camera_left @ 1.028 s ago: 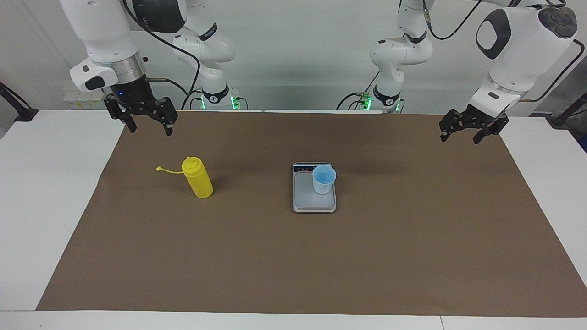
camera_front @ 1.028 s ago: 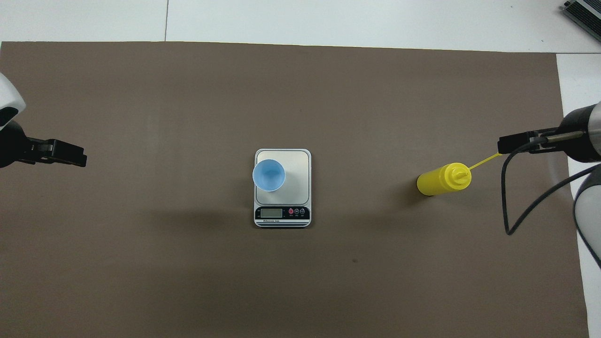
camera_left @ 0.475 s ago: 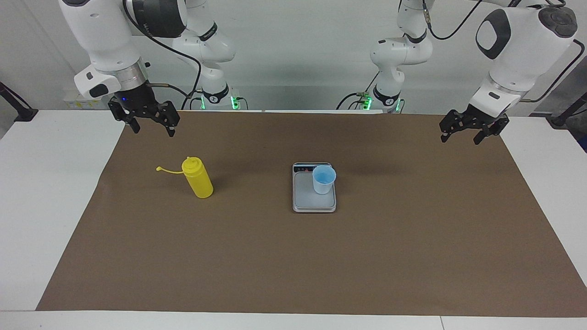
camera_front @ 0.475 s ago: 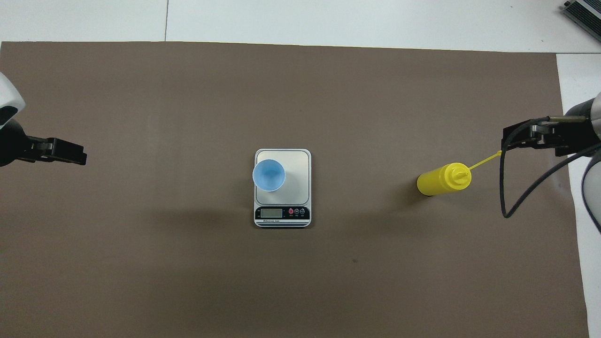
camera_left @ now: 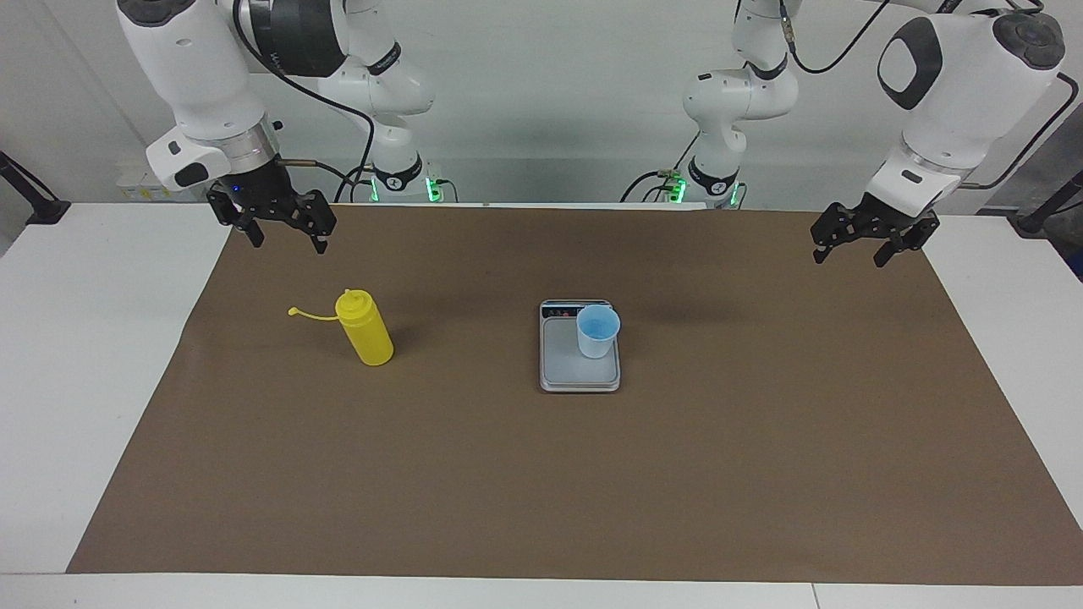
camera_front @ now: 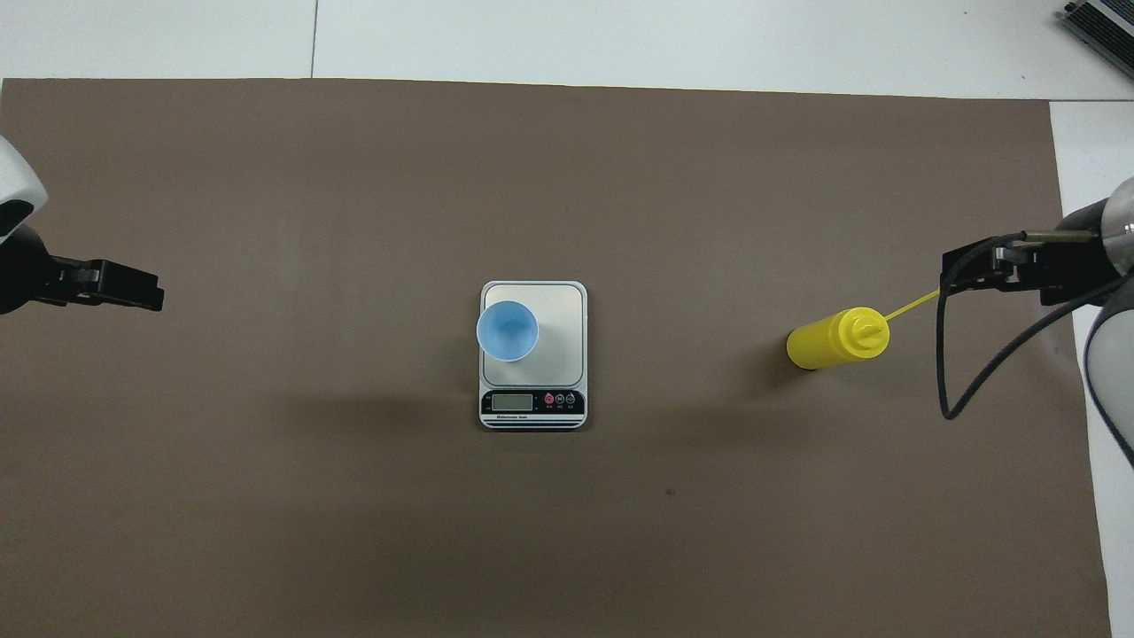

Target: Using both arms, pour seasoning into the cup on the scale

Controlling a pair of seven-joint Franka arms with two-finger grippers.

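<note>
My right gripper (camera_left: pixel 288 237) has hardly moved since a second ago; my left gripper (camera_left: pixel 853 245) and everything on the table are sitting just as they were.

Nearest to me, both of my grippers are hanging in the air over the brown mat (camera_left: pixel 541 474), one at each end, fingers spread wide and grasping nothing. The right one is hovering over the mat close to the bottle's cap strap, not touching it; the left arm is waiting over its own end.

Going outward, I am counting one yellow seasoning bottle (camera_left: pixel 365 337), standing upright on the mat toward my right arm's end, its strap sticking out sideways. Level with it, at the middle of the mat, one silver-grey scale (camera_left: pixel 575 376) is lying flat, display strip toward me. One light-blue cup (camera_left: pixel 597 331) is standing upright on its plate, at the edge toward my left arm's end.
</note>
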